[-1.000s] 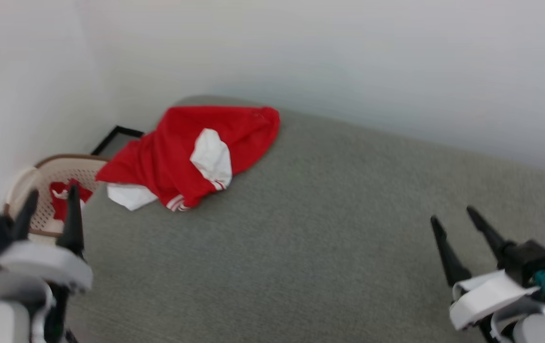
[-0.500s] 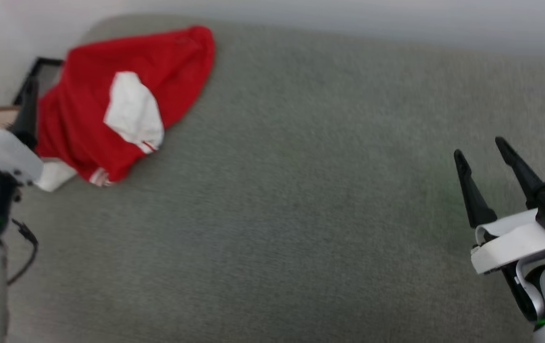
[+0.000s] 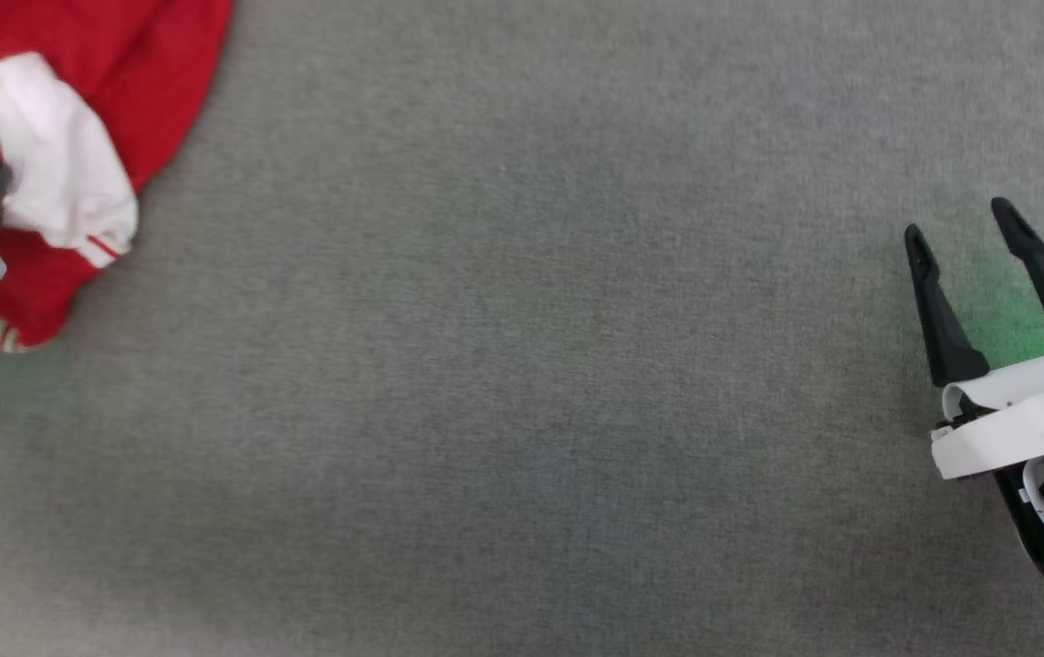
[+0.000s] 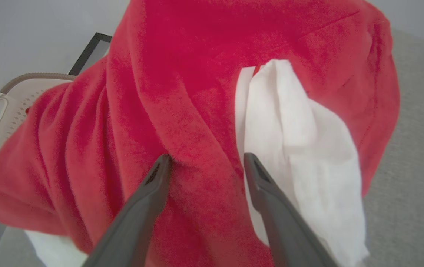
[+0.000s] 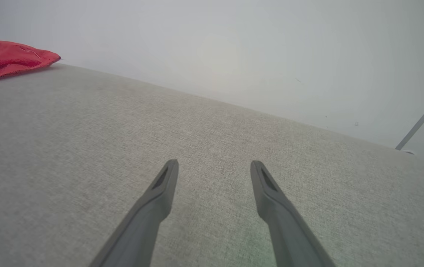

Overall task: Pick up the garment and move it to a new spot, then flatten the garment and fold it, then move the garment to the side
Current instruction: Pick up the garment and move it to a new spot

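At upper left, the garment lies bunched.
Left end effector spread over it, gripping nothing; right end effector, at right, spread and empty.

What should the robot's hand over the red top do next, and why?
Probably ease the left gripper down and pinch the fold of red fabric between its jaws. It is open right above the garment and is not gripping anything yet.

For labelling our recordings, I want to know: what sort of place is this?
Probably a laundry corner of a home-like room: a red-and-white garment lies crumpled on a wide grey fabric-covered surface, perhaps a bed, against a plain pale wall, with a perforated laundry basket beside it.
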